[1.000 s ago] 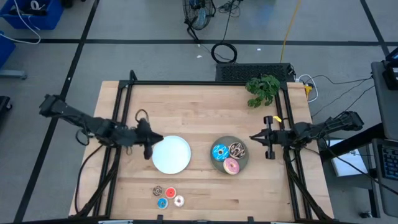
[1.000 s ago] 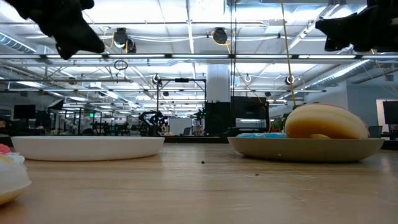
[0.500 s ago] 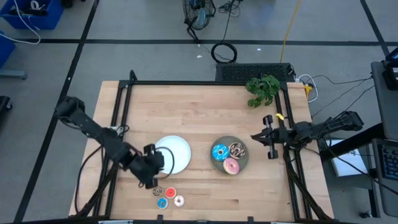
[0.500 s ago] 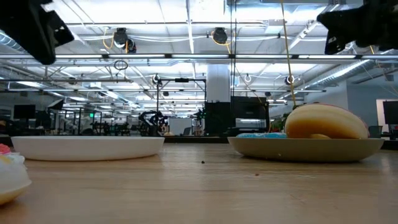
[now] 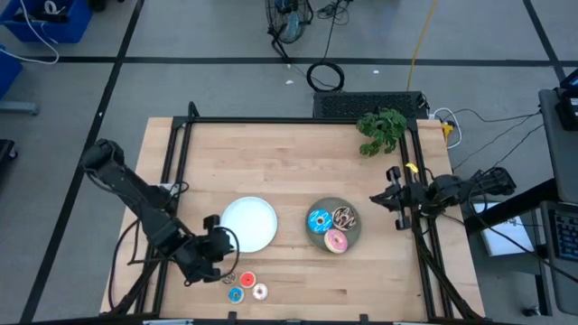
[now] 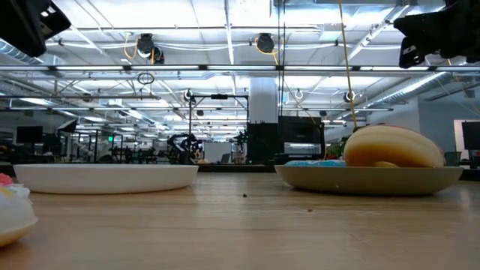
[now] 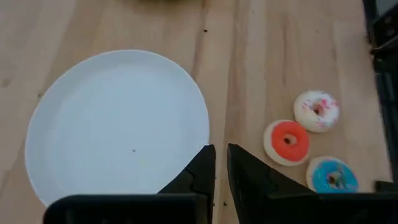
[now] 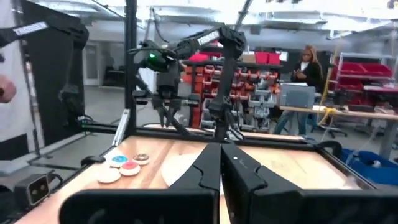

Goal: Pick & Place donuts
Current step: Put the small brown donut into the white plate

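L gripper (image 7: 221, 163) hovering betw white plate (image 7: 74, 112) & tiny donuts (image 7: 287, 141), jaws nearly closed, gripping nothing | R gripper (image 5: 395, 200) waiting at table's R edge, closed, empty

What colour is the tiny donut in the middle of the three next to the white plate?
Red, or orange-red, with a pale edge; the left wrist view shows it best.
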